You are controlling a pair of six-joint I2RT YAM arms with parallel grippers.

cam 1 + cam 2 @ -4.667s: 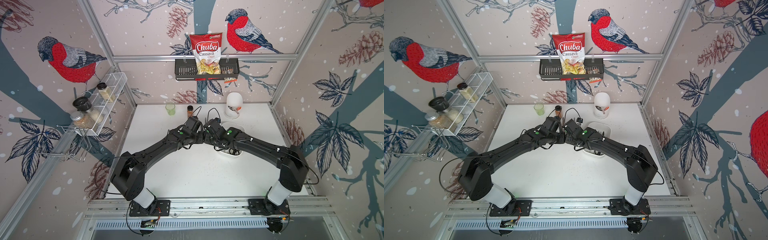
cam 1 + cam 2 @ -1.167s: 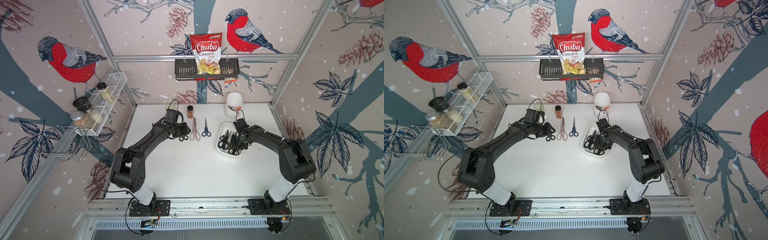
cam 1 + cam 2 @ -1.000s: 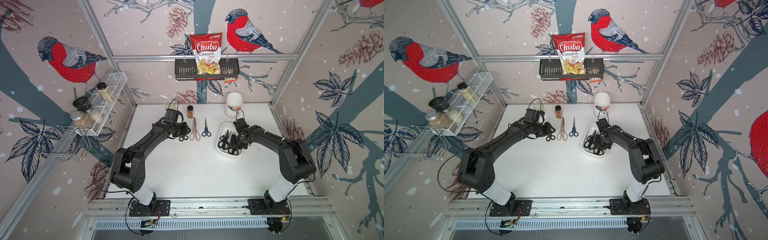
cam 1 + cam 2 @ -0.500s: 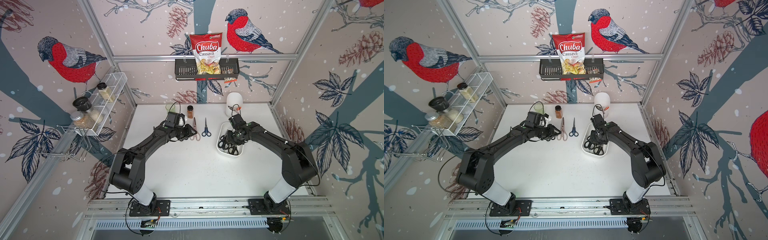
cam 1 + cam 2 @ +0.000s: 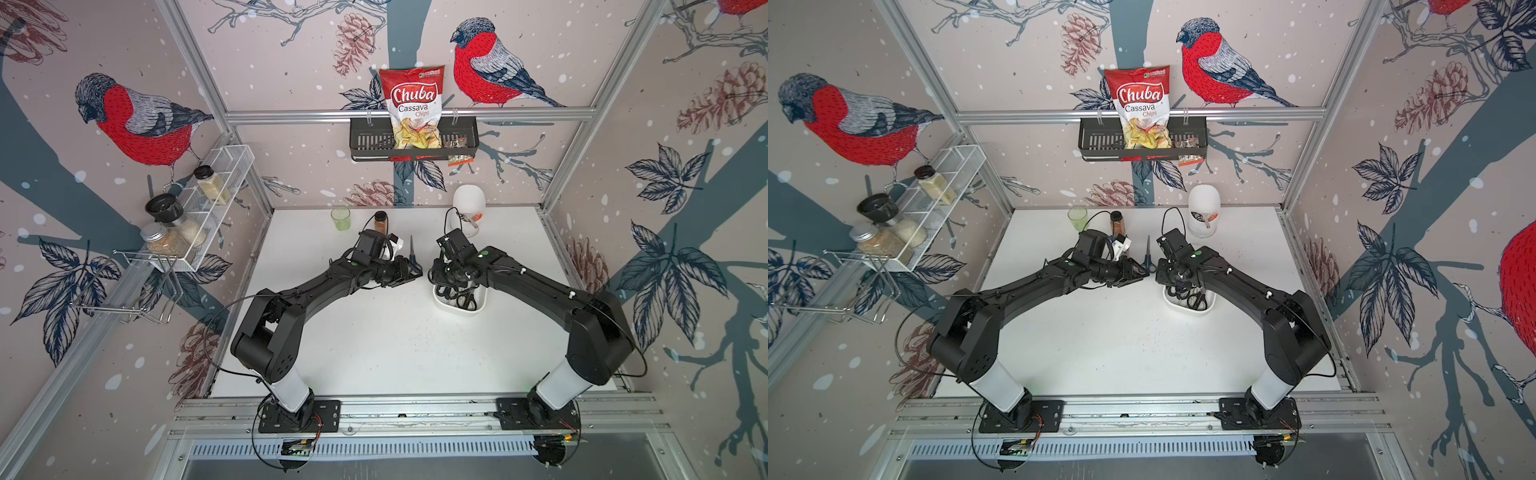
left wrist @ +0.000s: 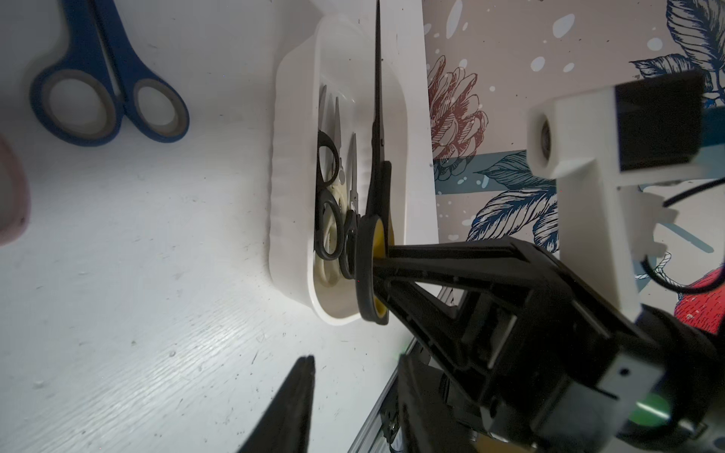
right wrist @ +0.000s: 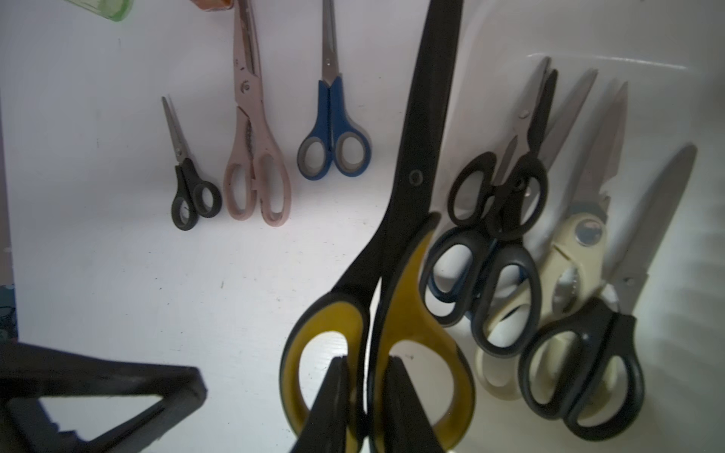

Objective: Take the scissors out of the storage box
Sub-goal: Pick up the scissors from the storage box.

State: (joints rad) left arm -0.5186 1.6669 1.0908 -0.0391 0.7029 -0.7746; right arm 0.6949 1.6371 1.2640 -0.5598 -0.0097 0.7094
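Three pairs lie out on the table (image 5: pixel 374 340), side by side with blades toward the back wall: a small black pair (image 7: pixel 188 192), a pink pair (image 7: pixel 255 164) and a blue pair (image 7: pixel 333 129), none touching its neighbour. In both top views only the blue pair (image 5: pixel 412 251) (image 5: pixel 1147 251) shows; the left arm covers the other two.

To the right of that row stands the box (image 5: pixel 459 311) (image 5: pixel 1187 311). Several pairs lie in it, packed close and overlapping, among them black pairs (image 7: pixel 498 192) and a cream pair (image 7: pixel 569 266).

The right gripper (image 7: pixel 368 388) pinches the yellow pair (image 7: pixel 412 188). Its fingers (image 7: pixel 337 396) press from either side on the bridge between the two handle loops. The yellow pair (image 6: pixel 376 117) hangs over the box with its loops at the near end and its shut blades running toward the back wall. Whether it touches the pairs inside cannot be told.

The left gripper (image 5: pixel 413 272) (image 5: pixel 1142 272) hangs empty between the row and the box, its tip covering the blue pair's handles in both top views. Both of its fingers (image 6: pixel 294 400) show in its wrist view, over bare table, and its jaws stand partly open.
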